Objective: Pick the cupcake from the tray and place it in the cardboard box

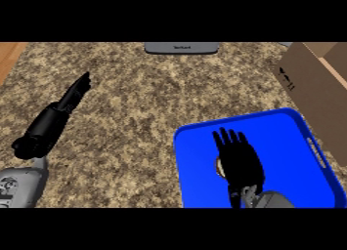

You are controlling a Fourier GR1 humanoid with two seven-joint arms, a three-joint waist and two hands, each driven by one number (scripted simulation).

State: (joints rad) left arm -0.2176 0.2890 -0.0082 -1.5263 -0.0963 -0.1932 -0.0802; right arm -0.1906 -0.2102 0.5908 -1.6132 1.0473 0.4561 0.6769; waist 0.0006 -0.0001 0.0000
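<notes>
Only one view, from the head, aimed steeply down onto the speckled counter (pixel 133 97) and facing forward from the body. Set close: blue tray (pixel 291 127) filling the lower right, cardboard box (pixel 316 83) cut off by the right edge, grey device (pixel 182 47) clipped at the top.

The desk (pixel 147 97) has a stone top, speckled in brown, beige and dark flecks, and it fills nearly the whole view from the near edge to the far one. The speckle looks much the same all across it. Past the desk's left edge, by the far left corner, lies a strip of warm orange-brown wood (pixel 1 61) with faint grain. At the middle of the desk's far edge sits a flat grey slab (pixel 182 48) with rounded corners, partly cut off there. Light falls soft and even across the stone.
</notes>
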